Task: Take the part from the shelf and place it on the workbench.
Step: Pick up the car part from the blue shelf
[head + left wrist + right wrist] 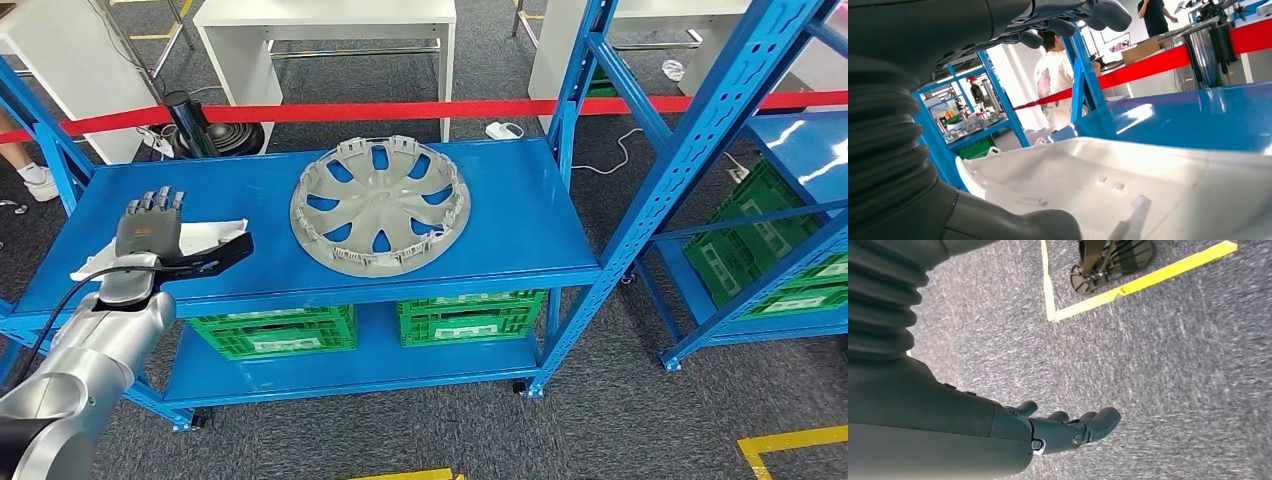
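The left hand (150,228) is seen low at the front left of the blue bench (520,215), its silver arm coming up over the front edge. Its fingers (155,203) are stretched flat over a white part (205,238), and the thick thumb (1013,222) is seen below the part's pale moulded face in the left wrist view, so the part appears to be held between them, though the contact itself cannot be made out. The part is a thin, flat white panel lying close above the bench top near its left front corner; its long axis runs roughly along the front edge, with one end pointing toward the left end of the bench and the other toward the middle. No writing can be read on it. The right hand (1068,427) is shown hanging over grey carpet, its fingers loosely spread and nothing held. Farther back, at the middle of the bench, a grey wheel cover (380,205) lies flat, well apart from the part. Green crates (275,330) are stored on the lower shelf; their white labels are illegible. Beyond the back edge a red tape (400,110) is stretched across.
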Motion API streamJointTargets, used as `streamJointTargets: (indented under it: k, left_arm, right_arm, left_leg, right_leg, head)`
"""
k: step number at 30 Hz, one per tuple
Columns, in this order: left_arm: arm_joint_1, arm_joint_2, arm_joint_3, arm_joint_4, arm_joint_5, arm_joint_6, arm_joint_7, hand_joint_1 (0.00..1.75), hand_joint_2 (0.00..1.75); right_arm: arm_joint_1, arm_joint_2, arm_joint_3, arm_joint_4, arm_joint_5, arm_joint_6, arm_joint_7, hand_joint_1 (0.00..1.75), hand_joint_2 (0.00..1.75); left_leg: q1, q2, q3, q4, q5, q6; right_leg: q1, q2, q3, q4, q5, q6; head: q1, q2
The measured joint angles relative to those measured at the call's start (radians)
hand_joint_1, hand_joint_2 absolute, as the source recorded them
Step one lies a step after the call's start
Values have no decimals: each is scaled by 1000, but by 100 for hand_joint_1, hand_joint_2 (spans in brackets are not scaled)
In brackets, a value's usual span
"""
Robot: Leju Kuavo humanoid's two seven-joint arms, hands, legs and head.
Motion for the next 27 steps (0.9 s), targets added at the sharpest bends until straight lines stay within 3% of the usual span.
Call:
streamJointTargets:
  k: [15, 23, 27]
  left_arm:
    - [-1, -19, -60, 24, 0, -86, 13, 0, 175]
    - [-39, -20, -67, 21, 2, 39, 68, 0, 175]
    - [-75, -22, -67, 21, 15, 28, 64, 0, 175]
  right_arm:
    - [6, 1, 0, 0, 6, -8, 4, 0, 175]
    - [6, 1, 0, 0, 11, 2, 6, 0, 175]
    - [5, 2, 0, 2, 13, 5, 16, 0, 175]
  left_leg:
    - [0, 0, 0, 0, 0, 0]
    - [0, 0, 0, 0, 0, 0]
    - [0, 0, 0, 0, 0, 0]
  right_leg:
    - [0, 0, 0, 0, 0, 0]
    - [0, 0, 0, 0, 0, 0]
    - [0, 0, 0, 0, 0, 0]
  head:
    - [0, 0]
    - [0, 0]
    - [0, 0]
